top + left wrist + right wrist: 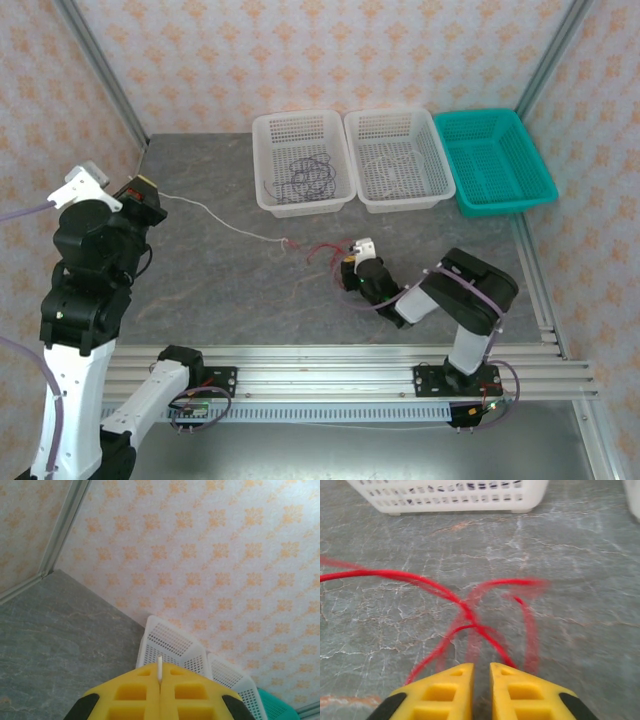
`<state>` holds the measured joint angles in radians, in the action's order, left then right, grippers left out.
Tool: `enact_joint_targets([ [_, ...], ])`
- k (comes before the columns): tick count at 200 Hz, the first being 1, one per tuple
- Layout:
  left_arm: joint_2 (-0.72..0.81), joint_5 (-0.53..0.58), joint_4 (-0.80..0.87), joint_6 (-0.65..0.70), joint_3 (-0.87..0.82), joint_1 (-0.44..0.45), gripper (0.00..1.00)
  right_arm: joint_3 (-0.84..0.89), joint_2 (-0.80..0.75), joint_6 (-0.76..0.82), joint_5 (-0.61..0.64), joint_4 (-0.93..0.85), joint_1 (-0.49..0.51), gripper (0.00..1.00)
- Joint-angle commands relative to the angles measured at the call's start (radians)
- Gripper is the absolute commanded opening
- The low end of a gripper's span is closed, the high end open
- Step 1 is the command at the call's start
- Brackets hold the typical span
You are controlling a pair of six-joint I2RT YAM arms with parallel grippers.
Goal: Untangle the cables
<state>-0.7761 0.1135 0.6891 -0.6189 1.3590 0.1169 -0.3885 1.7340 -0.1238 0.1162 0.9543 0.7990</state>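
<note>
The left claw (143, 200) is raised over the far-left part of the surface (220, 295). In the left wrist view its yellow fingers (130, 695) are pressed together with no gap, and the end of the white cable (159, 666) sticks up from the seam between them. From that claw the white cable runs right and nearer across the surface, and its other end lies near the middle, just left of the red cable (322, 252).

The right claw (345, 266) is low over the middle of the surface, pointing toward the far edge, at the red cable, which lies loose in a few open loops. In the right wrist view the yellow fingers (445, 687) stand a narrow slit apart. One red strand runs down to the tip of the right-hand finger. The view is blurred there, so I cannot tell whether the strand is pinched or only passes under the tips.

Three baskets stand in a row at the far edge. The left white basket (298, 119) holds the dark cable (305, 178), coiled loosely. The middle white basket (390, 115) seems to hold something thin and pale, too faint to name. The teal basket (490, 115) is on the right.
</note>
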Motion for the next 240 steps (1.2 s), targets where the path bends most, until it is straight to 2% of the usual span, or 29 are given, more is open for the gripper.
enact_joint_targets([
  [1, -0.001, 0.046, -0.017, 0.022, -0.021, -0.008, 0.0, 0.047, -0.112, -0.039, 0.127, -0.042, -0.017, 0.01],
  [19, -0.005, 0.07, -0.007, 0.026, -0.029, -0.012, 0.0, 0.091, -0.216, -0.161, 0.225, -0.128, -0.08, 0.0],
  [32, -0.008, 0.063, -0.004, 0.022, -0.039, -0.02, 0.0, 0.114, -0.289, -0.218, 0.226, -0.201, -0.144, 0.0],
  [45, -0.009, 0.034, -0.016, 0.012, -0.056, -0.027, 0.0, 0.125, -0.355, -0.187, 0.208, -0.234, -0.17, 0.0],
  [54, -0.013, -0.01, -0.04, 0.015, -0.073, -0.028, 0.0, 0.113, -0.392, -0.109, 0.087, -0.24, -0.17, 0.0],
  [72, -0.044, -0.121, -0.062, 0.022, -0.088, -0.029, 0.0, 0.03, -0.432, 0.063, -0.321, -0.326, -0.16, 0.18],
  [81, -0.061, -0.163, -0.067, 0.024, -0.093, -0.03, 0.0, -0.035, -0.432, 0.134, -0.433, -0.386, -0.124, 0.31],
  [91, -0.073, -0.2, -0.076, 0.022, -0.102, -0.03, 0.0, -0.09, -0.419, 0.23, -0.483, -0.417, -0.069, 0.42],
  [110, -0.074, -0.24, -0.103, 0.016, -0.116, -0.03, 0.0, -0.173, -0.346, 0.364, -0.55, -0.355, 0.012, 0.51],
  [128, -0.068, -0.246, -0.103, 0.018, -0.113, -0.031, 0.0, -0.293, -0.224, 0.423, -0.635, -0.321, 0.055, 0.52],
  [146, -0.063, -0.251, -0.089, 0.023, -0.105, -0.03, 0.0, -0.439, -0.077, 0.446, -0.642, -0.342, 0.094, 0.52],
  [186, -0.039, -0.264, -0.063, 0.02, -0.12, -0.031, 0.0, -0.72, 0.222, 0.294, -0.618, -0.393, 0.123, 0.5],
  [220, -0.026, -0.271, -0.095, -0.003, -0.153, -0.03, 0.0, -0.87, 0.375, 0.205, -0.739, -0.45, 0.145, 0.52],
  [240, -0.034, -0.278, -0.106, -0.011, -0.157, -0.03, 0.0, -0.932, 0.433, 0.147, -0.781, -0.484, 0.151, 0.48],
])
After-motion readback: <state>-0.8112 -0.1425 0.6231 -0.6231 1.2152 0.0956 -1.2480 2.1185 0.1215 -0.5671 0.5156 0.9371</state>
